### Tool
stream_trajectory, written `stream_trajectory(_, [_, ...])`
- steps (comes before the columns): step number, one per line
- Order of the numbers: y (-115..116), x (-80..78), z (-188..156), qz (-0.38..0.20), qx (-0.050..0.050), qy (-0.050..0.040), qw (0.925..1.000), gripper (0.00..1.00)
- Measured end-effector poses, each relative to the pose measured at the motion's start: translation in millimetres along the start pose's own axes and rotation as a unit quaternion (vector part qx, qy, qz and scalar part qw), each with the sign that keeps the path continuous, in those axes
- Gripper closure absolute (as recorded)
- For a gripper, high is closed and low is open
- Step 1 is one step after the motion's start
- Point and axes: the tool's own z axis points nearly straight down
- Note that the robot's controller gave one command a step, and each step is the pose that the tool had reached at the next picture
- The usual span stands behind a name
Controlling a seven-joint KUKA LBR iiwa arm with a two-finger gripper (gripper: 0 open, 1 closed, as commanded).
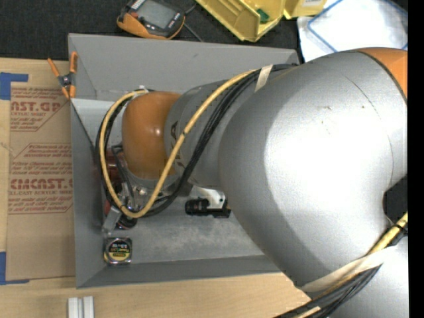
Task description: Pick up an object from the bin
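gripper, state impossible to tell, sits at the left of the bin near a small tape measure: probably hard, dense, slick; pinch its flat sides.

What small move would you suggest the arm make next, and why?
Probably a short nudge of the claw toward the bin's near-left corner: it hangs low by the left wall, and the yellow-and-black tape measure lies alone just beyond it, unobstructed.

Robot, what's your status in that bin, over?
Gripper low at left end of grey metal bin. Small round yellow-and-black tape measure nearest. Black-and-white plastic piece lies apart.
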Motion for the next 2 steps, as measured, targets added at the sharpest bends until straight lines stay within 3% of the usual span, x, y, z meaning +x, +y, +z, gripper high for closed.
stream_trajectory(1, [-3.2,6.5,28.8,-0.231,-0.005,-0.0046,0.9729,0.0])
stream_trajectory(2, [-4.5,4.2,29.7,0.017,-0.002,-0.0017,0.9998,1.0])
